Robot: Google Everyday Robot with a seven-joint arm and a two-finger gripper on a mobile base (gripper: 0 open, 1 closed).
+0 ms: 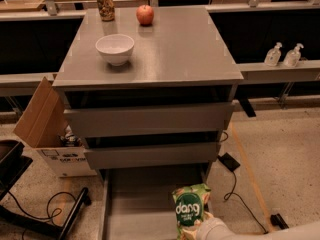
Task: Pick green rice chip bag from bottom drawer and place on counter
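Green rice chip bag [191, 211] upright over bottom drawer [140, 204], well below & fwd-right of white bowl [115, 49]
Gripper [196, 230] sits at bag's base, far below-right of bowl, pinching bag's lower end; step in hand, as I judge it = lift & carry to counter [185, 49]. Go straight up first so bag clears the upper drawer fronts [150, 119], w/ a firm but light grip, since crinkly foil may slip. Aim for bare patch right of bowl, away from apple [145, 15] & can [105, 5] behind bowl; set down base-first, then let go
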